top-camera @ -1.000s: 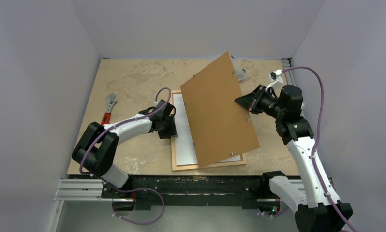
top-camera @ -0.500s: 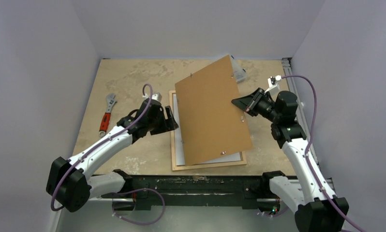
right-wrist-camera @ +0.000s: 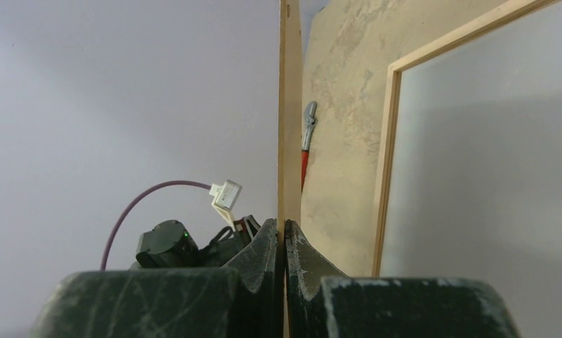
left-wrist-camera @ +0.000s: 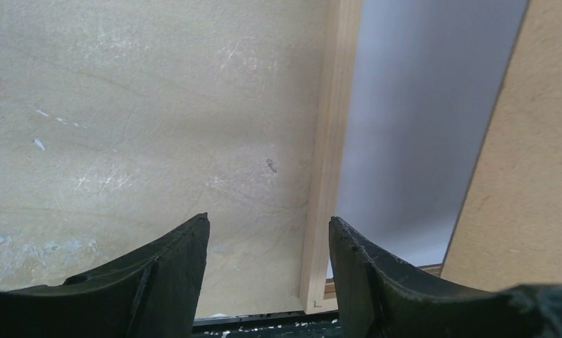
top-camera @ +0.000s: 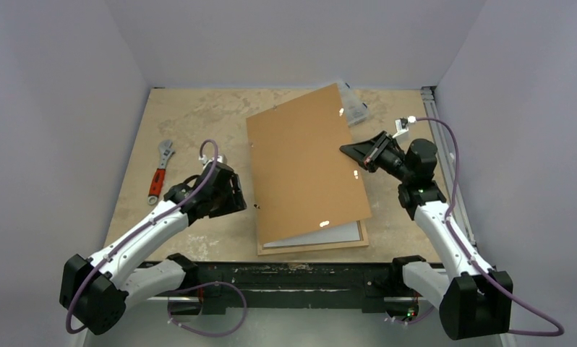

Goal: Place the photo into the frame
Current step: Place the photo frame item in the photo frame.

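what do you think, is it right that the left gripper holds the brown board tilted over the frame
Wrong arm: it is the right gripper that holds the brown board tilted over the frame, pinching its edge. The top external view shows it. The left gripper is open and empty.

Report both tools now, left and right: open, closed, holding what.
Left tool: open, holding nothing.
Right tool: closed on the edge of the backing board.
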Controlling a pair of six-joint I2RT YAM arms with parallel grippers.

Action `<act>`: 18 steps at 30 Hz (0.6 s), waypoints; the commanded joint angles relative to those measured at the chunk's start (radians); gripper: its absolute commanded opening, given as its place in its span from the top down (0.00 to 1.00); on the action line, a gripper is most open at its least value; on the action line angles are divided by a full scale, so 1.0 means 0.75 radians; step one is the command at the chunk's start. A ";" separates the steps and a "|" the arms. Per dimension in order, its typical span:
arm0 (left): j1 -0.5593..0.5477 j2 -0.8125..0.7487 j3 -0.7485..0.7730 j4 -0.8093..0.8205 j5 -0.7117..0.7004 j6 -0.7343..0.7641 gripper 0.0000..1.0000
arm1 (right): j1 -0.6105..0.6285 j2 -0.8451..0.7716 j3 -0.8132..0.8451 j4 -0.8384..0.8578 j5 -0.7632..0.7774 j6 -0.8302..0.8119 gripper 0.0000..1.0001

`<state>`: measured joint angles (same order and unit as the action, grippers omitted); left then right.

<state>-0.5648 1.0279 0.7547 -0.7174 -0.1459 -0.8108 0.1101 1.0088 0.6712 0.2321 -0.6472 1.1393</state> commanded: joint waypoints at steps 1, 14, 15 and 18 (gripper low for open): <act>-0.038 0.018 0.001 -0.029 -0.011 -0.006 0.40 | -0.010 -0.005 -0.005 0.228 -0.045 0.109 1.00; -0.218 0.194 0.204 -0.099 -0.176 -0.071 0.40 | -0.017 0.028 -0.089 0.339 -0.062 0.116 1.00; -0.218 0.192 0.219 -0.110 -0.209 -0.068 0.40 | -0.021 0.025 -0.098 0.342 -0.064 0.114 1.00; -0.218 0.196 0.249 -0.124 -0.251 -0.055 0.40 | -0.023 0.017 -0.132 0.380 -0.074 0.132 1.00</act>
<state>-0.7235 1.1801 0.8757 -0.7921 -0.2497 -0.8478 0.0967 1.0534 0.5873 0.3847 -0.6537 1.1965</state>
